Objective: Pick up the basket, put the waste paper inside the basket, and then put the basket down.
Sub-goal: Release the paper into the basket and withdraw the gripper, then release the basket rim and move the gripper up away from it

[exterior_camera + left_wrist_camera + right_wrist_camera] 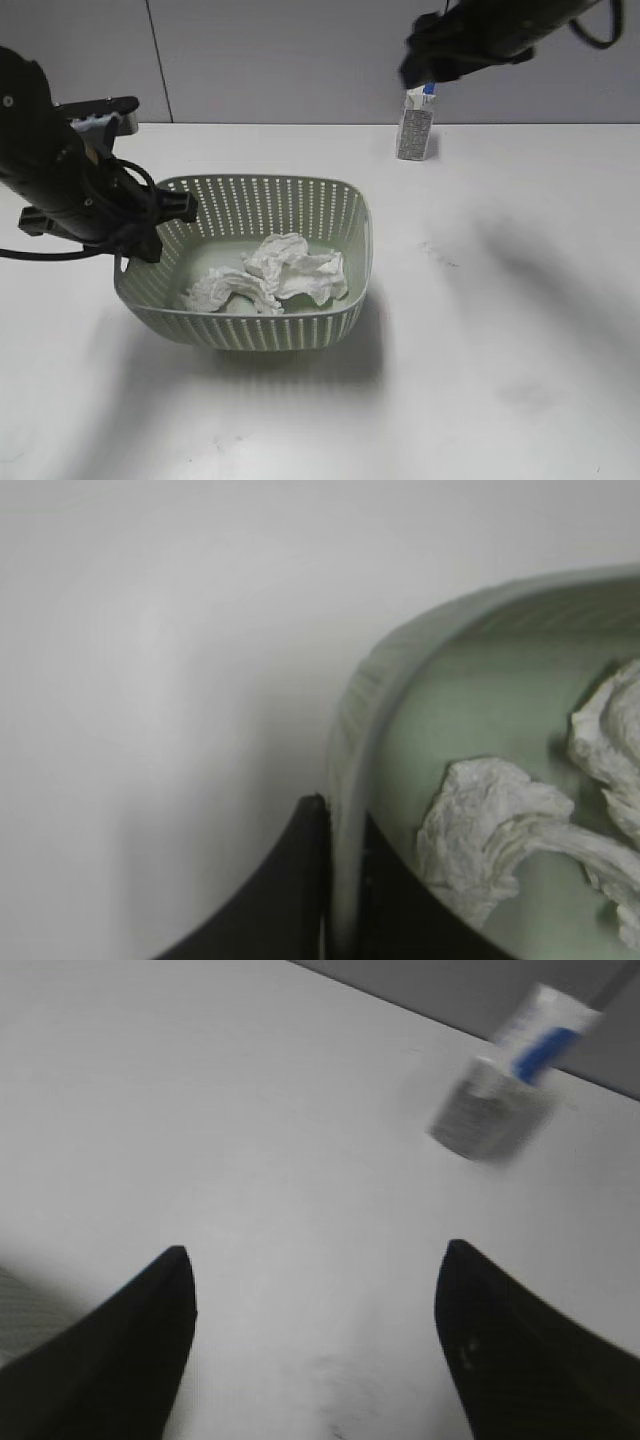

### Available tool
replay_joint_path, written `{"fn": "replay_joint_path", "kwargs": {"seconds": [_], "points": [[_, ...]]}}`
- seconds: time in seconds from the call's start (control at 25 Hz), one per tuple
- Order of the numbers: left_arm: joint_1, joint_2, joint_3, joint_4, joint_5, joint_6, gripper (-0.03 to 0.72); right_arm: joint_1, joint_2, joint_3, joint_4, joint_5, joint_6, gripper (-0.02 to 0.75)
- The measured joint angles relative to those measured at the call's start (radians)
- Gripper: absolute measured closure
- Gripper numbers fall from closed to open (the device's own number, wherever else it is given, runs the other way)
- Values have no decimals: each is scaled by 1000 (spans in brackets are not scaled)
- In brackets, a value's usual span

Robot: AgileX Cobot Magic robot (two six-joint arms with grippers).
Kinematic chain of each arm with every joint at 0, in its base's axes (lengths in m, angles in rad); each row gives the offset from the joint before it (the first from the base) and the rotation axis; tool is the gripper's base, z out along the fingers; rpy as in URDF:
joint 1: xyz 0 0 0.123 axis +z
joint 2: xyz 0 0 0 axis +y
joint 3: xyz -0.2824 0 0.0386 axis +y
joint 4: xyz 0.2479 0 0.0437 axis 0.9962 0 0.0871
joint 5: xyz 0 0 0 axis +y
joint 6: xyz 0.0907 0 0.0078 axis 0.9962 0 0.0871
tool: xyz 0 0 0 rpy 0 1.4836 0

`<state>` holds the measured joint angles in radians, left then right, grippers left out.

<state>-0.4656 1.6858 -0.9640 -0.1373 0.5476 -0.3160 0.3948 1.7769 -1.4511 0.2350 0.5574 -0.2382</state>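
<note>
1. Clamping the left wall of the basket (262, 262), the left claw (340, 880) has one dark finger outside the rim and one inside, with the thin green wall pinched between them in the left wrist view.
2. The basket sits left of the middle of the white surface (500, 350); whether its base rests fully on that surface or hangs a little above cannot be told, though its shadow lies close beneath.
3. The waste paper (275, 275) already lies crumpled on the basket floor, in what looks like two or three white wads, so the filling step appears done.
4. The right claw (315, 1345) is released and empty, its two dark fingers spread wide over bare surface, well apart from the basket; in the exterior view that arm hangs high at the far right.
5. A small carton (415, 128) with a blue-and-white top stands at the far edge, near the right arm, and plays no part in the task.
6. The step in hand is judged to be the last one: putting the basket down.
7. The next move calls for settling the basket flat, then spreading the left fingers and lifting straight off the wall so the light basket is not tipped or dragged.
</note>
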Motion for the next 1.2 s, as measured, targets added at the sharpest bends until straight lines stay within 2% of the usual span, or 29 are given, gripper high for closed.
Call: {"fn": "replay_joint_path", "kwargs": {"seconds": [0.2,0.36,0.48,0.68,0.76,0.8,0.88,1.0,1.04,1.12,1.2], "points": [[0,85,-143,11,45,0,685,-254,0,-60,-42,219,12,154],[0,196,-264,16,59,0,685,-400,0,-61,-54,481,13,174],[0,256,-315,16,40,0,685,-460,-12,-53,-54,606,13,187],[0,304,-328,17,12,0,666,-483,-157,63,-67,622,-3,193],[0,311,-331,16,6,0,613,-483,-246,137,-67,622,-5,193],[0,312,-332,16,6,0,562,-483,-299,183,-65,619,-5,194],[0,312,-334,17,7,0,428,-483,-406,277,-57,597,-6,195],[0,311,-360,18,46,0,164,-483,-585,428,-45,544,-6,195],[0,309,-372,19,65,0,106,-483,-634,482,-44,527,-6,195],[1,294,-403,25,115,19,34,-483,-753,593,-41,477,-7,195],[4,269,-434,36,165,59,10,-483,-863,697,-41,425,-7,195]]}}
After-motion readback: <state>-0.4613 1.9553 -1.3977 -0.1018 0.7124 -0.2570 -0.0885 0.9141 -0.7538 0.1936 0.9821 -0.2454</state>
